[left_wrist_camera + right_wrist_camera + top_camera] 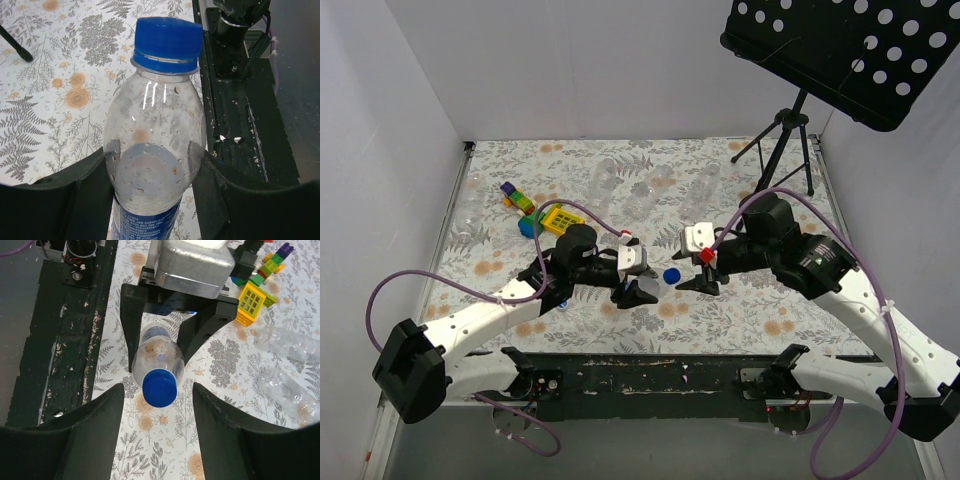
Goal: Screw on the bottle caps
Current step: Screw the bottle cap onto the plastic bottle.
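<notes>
Bottle (pixel 150 150), blue cap (pixel 167 42) on, clamped in left tool (pixel 636 292); right tool (pixel 698 281) open.

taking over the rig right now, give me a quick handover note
Left end effector: shut on the bottle, holding it by the body.
Right end effector: open, one finger on each side of the blue cap, not gripping it.
Done: the blue cap sits on the bottle's neck; how tight it is cannot be told.
Left: check or finish that twist, then cap the other clear bottles lying on the table. I cannot make out loose caps for them.
</notes>
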`<state>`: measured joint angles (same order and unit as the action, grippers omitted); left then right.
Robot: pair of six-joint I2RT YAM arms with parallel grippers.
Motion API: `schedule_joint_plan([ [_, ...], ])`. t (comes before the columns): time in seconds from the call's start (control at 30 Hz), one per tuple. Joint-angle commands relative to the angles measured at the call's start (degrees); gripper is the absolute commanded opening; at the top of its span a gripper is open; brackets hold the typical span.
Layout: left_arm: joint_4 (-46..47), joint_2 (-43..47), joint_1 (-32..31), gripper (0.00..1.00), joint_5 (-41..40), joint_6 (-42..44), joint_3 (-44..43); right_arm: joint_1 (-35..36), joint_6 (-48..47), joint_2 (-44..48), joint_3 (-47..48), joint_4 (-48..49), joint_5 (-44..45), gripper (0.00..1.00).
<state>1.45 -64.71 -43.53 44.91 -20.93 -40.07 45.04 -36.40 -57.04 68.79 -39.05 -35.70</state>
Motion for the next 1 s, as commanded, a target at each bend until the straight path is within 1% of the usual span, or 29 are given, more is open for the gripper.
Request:
schedule_joint_plan([
  [0.0,0.1,0.0,0.7,0.27,4.1,-0.9,-2.4,0.1,-2.5,-1.3,2.5,-2.1,-4.1,0.63],
  [0.13,0.4,0.1,0.8,0.27,4.6,-1.1,-2.6,0.1,-2.5,-2.2,2.3,-1.6,-4.2,0.6],
  [0.3,0.9,0.5,1.1,0.27,4.1,-1.6,-2.3,0.1,-1.8,-3.0,2.5,-1.3,-4.4,0.49],
  [0.4,1.4,0.7,1.1,0.24,2.6,-1.7,-2.1,0.1,-0.9,-3.4,2.0,-0.9,-4.4,0.45],
  [0.77,3.3,1.9,1.1,0.24,1.6,-2.4,-1.2,0.2,0.7,-4.5,0.6,0.5,-3.5,0.45],
  [0.87,4.1,2.4,1.2,0.24,1.1,-2.5,-0.9,0.3,1.8,-4.6,0.3,0.6,-2.8,0.43],
  [0.97,5.2,2.9,1.2,0.24,-0.4,-2.6,-0.3,0.3,4.1,-4.8,0.1,1.0,-1.7,0.36],
])
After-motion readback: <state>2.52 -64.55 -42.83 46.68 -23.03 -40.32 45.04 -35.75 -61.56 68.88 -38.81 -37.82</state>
